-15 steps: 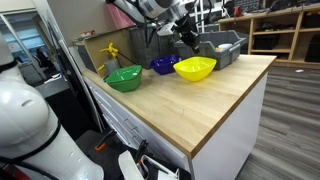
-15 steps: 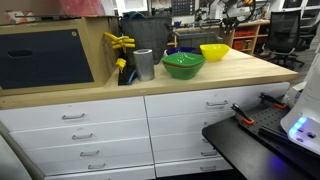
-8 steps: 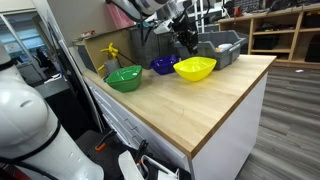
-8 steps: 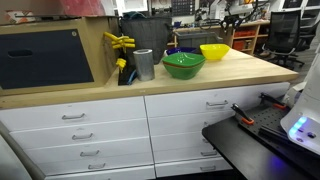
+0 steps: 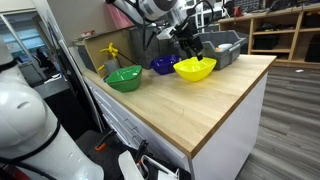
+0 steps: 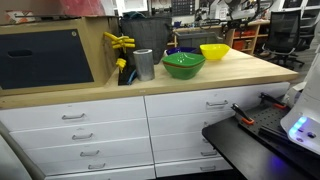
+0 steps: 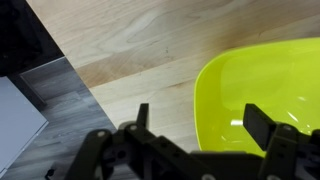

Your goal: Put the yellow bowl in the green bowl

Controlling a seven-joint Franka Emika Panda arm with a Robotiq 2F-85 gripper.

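Note:
The yellow bowl [image 5: 195, 69] [image 6: 214, 51] sits upright on the wooden counter [image 5: 205, 110], toward its far end. The green bowl [image 5: 124, 78] [image 6: 183, 65] stands apart from it, with a smaller blue bowl [image 5: 163, 65] behind and between them. My gripper [image 5: 189, 44] hangs over the yellow bowl's back rim. In the wrist view the gripper [image 7: 203, 115] is open, and the yellow bowl [image 7: 262, 85] has its rim running between the jaws. One finger [image 7: 143, 112] is outside over the wood; the other is over the bowl's inside. Nothing is held.
A grey bin [image 5: 224, 45] stands right behind the yellow bowl. A metal cup [image 6: 144, 64] and yellow clamps [image 6: 120, 42] sit beside the green bowl near a dark box. The counter edge drops off just past the yellow bowl [image 7: 70, 75].
The jaws have gone from shut to wide open. The gripper has shifted slightly lower, toward the yellow bowl's rim. The bowls have not moved.

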